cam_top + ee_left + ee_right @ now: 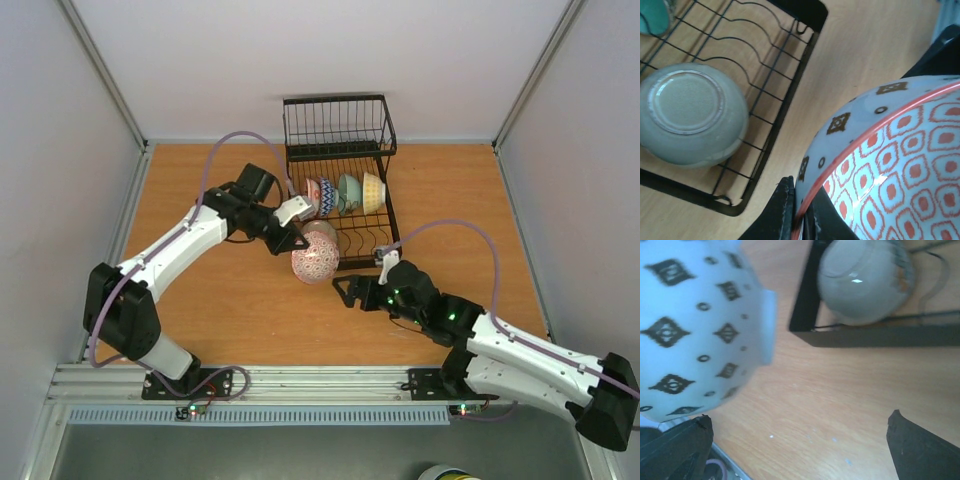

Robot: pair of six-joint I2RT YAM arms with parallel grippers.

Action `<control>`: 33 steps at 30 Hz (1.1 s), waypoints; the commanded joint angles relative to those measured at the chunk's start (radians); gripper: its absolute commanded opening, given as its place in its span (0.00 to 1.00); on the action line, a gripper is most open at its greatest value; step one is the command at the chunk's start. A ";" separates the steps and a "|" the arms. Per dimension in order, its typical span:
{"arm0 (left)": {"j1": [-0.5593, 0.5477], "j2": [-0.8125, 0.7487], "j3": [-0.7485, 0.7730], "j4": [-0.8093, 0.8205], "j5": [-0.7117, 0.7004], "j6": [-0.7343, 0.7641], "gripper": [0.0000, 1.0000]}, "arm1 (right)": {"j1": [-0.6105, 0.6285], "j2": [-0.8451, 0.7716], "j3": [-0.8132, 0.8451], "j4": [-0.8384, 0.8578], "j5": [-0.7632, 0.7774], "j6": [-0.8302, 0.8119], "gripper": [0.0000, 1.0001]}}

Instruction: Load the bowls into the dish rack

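Several small ceramic bowls (348, 192) are seated in the black wire dish rack (338, 99); one red-patterned ceramic bowl (315, 262), pinched by the left gripper (296, 243) beside it, is not yet loaded; right gripper (345, 293) spread empty

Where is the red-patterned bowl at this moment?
Top view: the red bowl is centre table, gripped at its rim by the left jaws, just in front of the rack's near-left corner, next to the beige bowl inside it.

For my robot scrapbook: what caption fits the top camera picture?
Left claw holds a red bowl by the rack; right claw hangs open nearby.
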 commanded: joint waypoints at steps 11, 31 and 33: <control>0.042 0.028 0.026 -0.055 0.322 0.010 0.00 | 0.141 0.079 -0.039 0.503 0.030 -0.177 0.99; 0.042 0.064 0.027 -0.119 0.512 0.083 0.01 | 0.198 0.095 -0.071 0.585 0.126 -0.218 0.62; 0.042 0.069 0.030 -0.129 0.524 0.095 0.01 | 0.198 0.093 -0.071 0.589 0.124 -0.221 0.57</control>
